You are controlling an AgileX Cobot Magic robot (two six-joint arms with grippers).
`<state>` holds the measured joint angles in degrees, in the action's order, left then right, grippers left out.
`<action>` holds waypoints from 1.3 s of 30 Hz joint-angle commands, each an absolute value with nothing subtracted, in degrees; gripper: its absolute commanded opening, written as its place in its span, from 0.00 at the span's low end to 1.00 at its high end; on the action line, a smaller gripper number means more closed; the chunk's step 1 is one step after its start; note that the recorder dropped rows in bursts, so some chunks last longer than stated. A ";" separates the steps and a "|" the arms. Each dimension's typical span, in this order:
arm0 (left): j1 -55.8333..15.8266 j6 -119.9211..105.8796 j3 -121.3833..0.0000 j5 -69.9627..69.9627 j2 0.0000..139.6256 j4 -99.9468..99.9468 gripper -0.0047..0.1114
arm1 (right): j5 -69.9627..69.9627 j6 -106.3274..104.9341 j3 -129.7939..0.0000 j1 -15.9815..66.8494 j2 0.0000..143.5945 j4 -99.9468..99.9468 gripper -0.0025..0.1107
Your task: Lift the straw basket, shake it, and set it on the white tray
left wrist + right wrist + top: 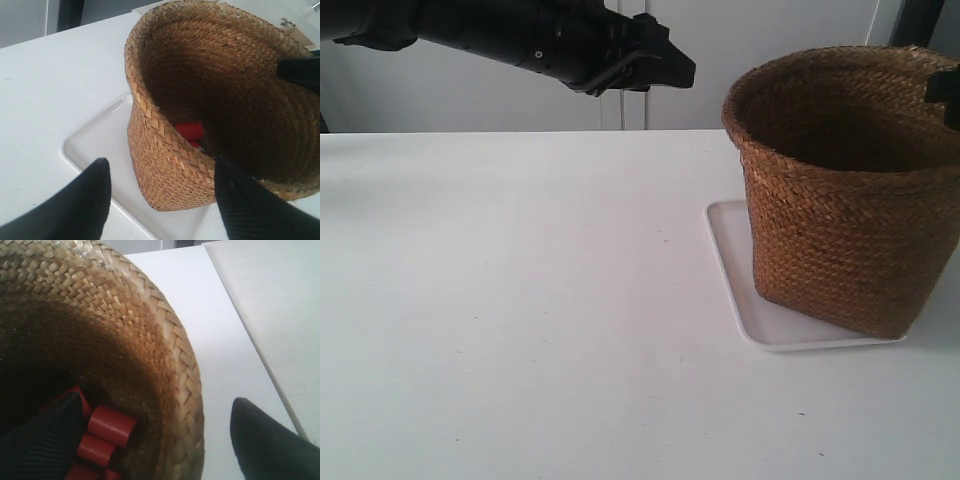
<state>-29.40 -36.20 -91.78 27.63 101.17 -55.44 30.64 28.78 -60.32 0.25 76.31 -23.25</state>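
The straw basket (845,190) stands on the white tray (730,262) at the exterior view's right. My right gripper (160,440) is open and straddles the braided rim (187,405): one finger is inside the basket and the other hangs outside, apart from the weave. Only a black bit of it (945,95) shows in the exterior view. My left gripper (160,200) is open in the air, off to the basket's (210,90) side above the tray (95,145). In the exterior view it (670,65) hangs high at the upper left.
Several red cylinders (112,425) lie on the basket's dark floor, also glimpsed as red pieces (190,131) from the left wrist. The white table (520,320) stretches left and in front of the tray. A pale wall stands behind.
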 commanded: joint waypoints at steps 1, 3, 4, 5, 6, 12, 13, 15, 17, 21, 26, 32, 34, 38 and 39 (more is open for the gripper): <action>-29.37 -37.25 -92.08 29.09 100.67 -55.95 0.60 | 28.33 28.91 -60.59 0.00 75.63 -23.50 0.69; -29.37 -37.25 -92.08 29.09 100.67 -55.95 0.60 | 27.14 29.00 -60.59 0.00 74.72 -23.50 0.69; -29.37 -37.25 -92.08 29.09 100.67 -55.95 0.60 | 26.15 29.67 -60.59 0.00 74.11 -23.62 0.69; -29.37 -37.50 -92.08 28.98 100.67 -55.95 0.60 | 24.89 30.33 -60.59 0.00 73.36 -23.62 0.69; -29.37 -37.61 -92.08 28.98 100.67 -55.95 0.60 | 23.58 30.76 -60.59 0.00 72.56 -23.62 0.69; -29.37 -39.66 -92.08 28.34 100.67 -54.99 0.60 | 20.74 32.09 -60.59 -0.03 67.28 -24.23 0.69; -29.37 -39.66 -92.08 28.34 100.67 -54.03 0.60 | 21.15 33.21 -60.59 -0.03 66.21 -24.23 0.69; -29.37 -39.14 -91.93 28.34 100.27 -50.89 0.60 | 21.70 35.65 -60.59 0.00 63.57 -24.23 0.64; -29.37 -36.97 -91.60 28.61 99.41 -47.61 0.60 | 22.56 37.32 -60.49 0.00 60.32 -24.23 0.55; -29.37 -35.90 -87.31 26.59 93.27 -45.55 0.60 | 28.97 42.97 -60.37 -0.03 48.90 -24.47 0.36; -29.37 -36.02 -72.79 18.35 76.69 -45.94 0.60 | 32.86 46.74 -52.87 0.00 29.75 -23.46 0.27; -29.48 -36.15 -48.40 6.41 48.09 -51.42 0.60 | 34.16 46.27 -40.81 0.00 3.01 -17.16 0.18; -29.48 -35.91 -42.21 5.54 37.35 -51.42 0.60 | 36.81 45.96 -38.66 0.00 0.00 -16.59 0.14; -29.48 -35.91 -35.70 7.81 21.52 -52.61 0.60 | 46.09 32.55 -38.51 0.00 0.00 -6.40 0.09; -29.48 -35.91 -34.70 8.22 18.23 -52.61 0.60 | 46.56 29.54 -38.16 0.00 0.00 -3.64 0.08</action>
